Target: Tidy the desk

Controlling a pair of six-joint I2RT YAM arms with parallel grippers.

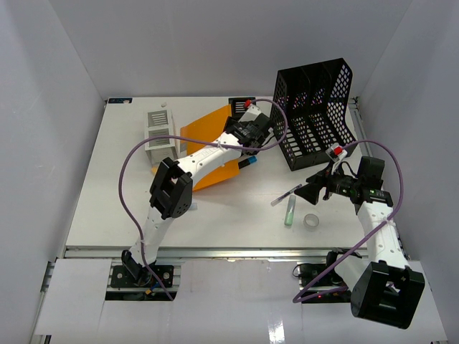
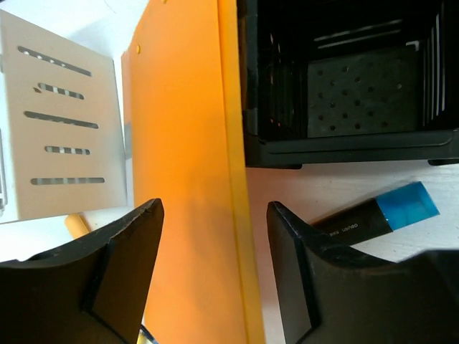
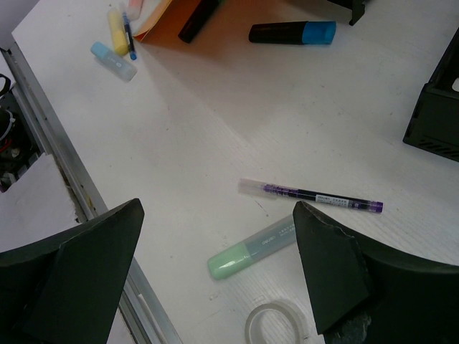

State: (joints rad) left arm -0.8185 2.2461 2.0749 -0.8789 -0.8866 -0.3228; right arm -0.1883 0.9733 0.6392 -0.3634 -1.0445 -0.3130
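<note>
So the left gripper [image 2: 215, 208] sat part-open astride the smooth orange folder [image 2: 186, 143] toward the tabletop's far edge, not clamping it, while the right gripper [image 3: 219, 208] hung wide open, holding nothing, over a thin purple pen [image 3: 312, 195] and a chunky mint highlighter [image 3: 251, 247] on the flat white desk [image 1: 115, 193] under both arms.

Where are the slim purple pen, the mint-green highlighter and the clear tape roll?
slim purple pen [image 3: 315, 195]: right wrist view, mid-barrel.
mint-green highlighter [image 3: 247, 251]: right wrist view, middle of body.
clear tape roll [image 3: 276, 307]: right wrist view, upper rim of the ring.
</note>
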